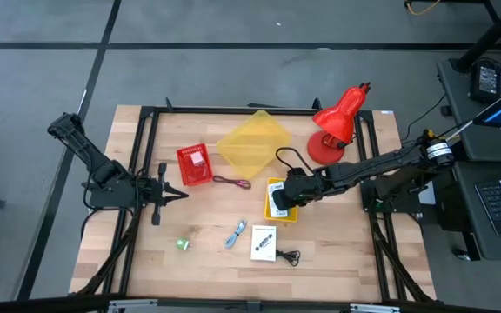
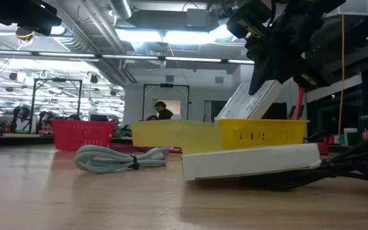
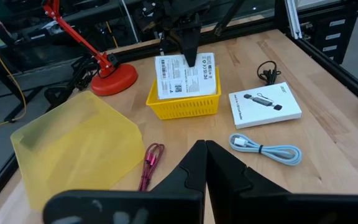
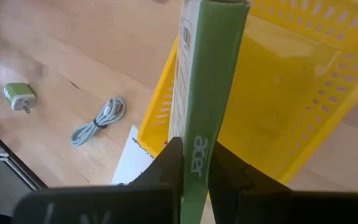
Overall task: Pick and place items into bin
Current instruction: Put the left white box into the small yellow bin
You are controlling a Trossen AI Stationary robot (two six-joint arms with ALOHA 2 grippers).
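- right gripper (image 1: 283, 198) is clamped on a white boxed packet (image 3: 185, 74), tilted over the small yellow bin (image 3: 183, 102); letting go now could leave it propped on the rim or tip it out.
- second white box (image 1: 264, 242), blue-grey cable (image 1: 237, 235), black cord (image 1: 288, 256), green plug (image 1: 182, 244) and red cord (image 1: 231, 182) lie on the table, unpicked.
- left gripper (image 1: 170, 193) waits, fingers closed and empty.

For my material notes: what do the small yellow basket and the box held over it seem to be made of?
Basket: probably moulded plastic, glossy, with slotted walls. Box in the right hand: likely printed cardboard, with flat faces, a sharp green spine and a label.
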